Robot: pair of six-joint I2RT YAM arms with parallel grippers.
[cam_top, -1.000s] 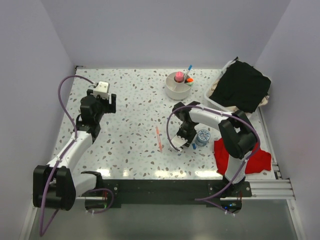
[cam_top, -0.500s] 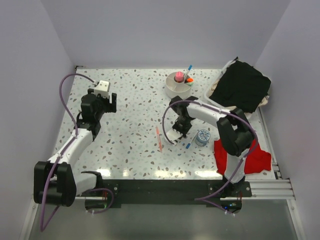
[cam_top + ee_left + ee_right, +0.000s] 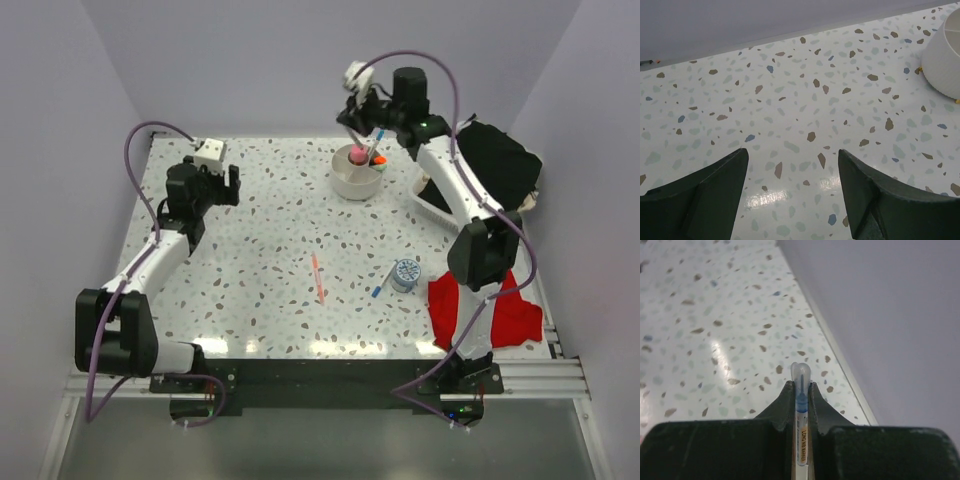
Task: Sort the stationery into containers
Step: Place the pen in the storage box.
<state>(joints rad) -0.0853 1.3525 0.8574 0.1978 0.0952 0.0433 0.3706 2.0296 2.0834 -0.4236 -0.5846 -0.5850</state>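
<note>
Since a second ago, right gripper, clamped on blue-and-white pen, has risen from tabletop to above bowl; release likely next; left gripper open, idle.

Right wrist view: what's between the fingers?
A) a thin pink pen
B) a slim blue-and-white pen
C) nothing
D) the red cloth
B: the right gripper is shut on a slim blue-and-white pen, and the pen's pale tip pokes out past the fingertips.
</note>
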